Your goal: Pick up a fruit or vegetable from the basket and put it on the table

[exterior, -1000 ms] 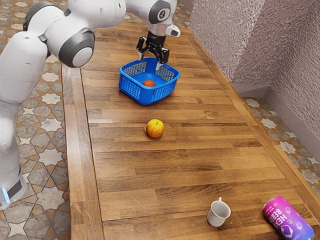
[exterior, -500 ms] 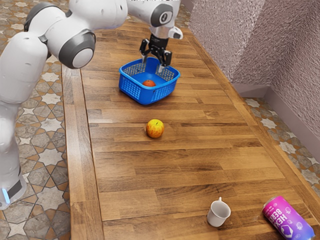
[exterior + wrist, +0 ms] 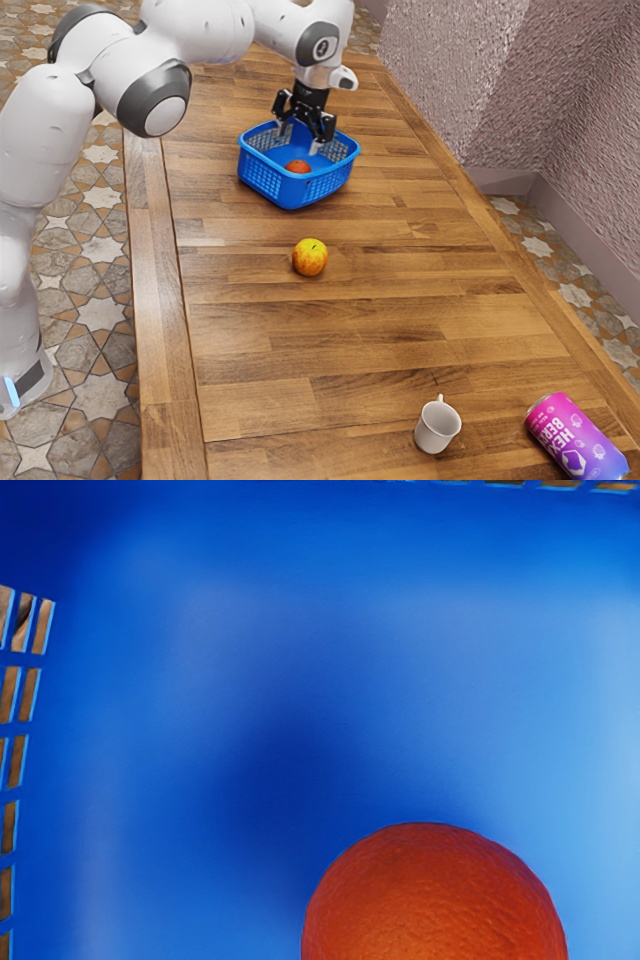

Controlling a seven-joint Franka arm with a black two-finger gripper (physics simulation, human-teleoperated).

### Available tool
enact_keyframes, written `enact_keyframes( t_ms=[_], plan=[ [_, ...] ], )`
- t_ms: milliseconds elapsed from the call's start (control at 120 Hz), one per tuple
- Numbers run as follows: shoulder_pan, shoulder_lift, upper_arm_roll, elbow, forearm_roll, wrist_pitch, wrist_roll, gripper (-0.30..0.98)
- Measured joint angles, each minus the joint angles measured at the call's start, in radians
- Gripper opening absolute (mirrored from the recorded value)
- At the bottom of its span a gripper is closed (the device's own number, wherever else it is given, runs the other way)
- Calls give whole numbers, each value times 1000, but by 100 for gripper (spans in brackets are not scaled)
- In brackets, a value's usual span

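Lining up on the orange (image 3: 298,166) is looking like the step in hand. The gripper (image 3: 298,138) is hovering over the basket (image 3: 291,191), its two fingers standing apart and gripping nothing. The orange is lying inside on the floor, toward the near side. The next move is probably calling for a small shift nearer, then lowering until the fingers are straddling it, clear of the near wall. An apple (image 3: 310,258) is sitting nearer on the table (image 3: 380,330).
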Motion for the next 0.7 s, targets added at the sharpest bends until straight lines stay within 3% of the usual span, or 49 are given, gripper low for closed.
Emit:
enact_keyframes(
  t_ms=[700],
  plan=[
    [-14, -8, -8, -51, 1, 42, 13, 69]
  ],
)
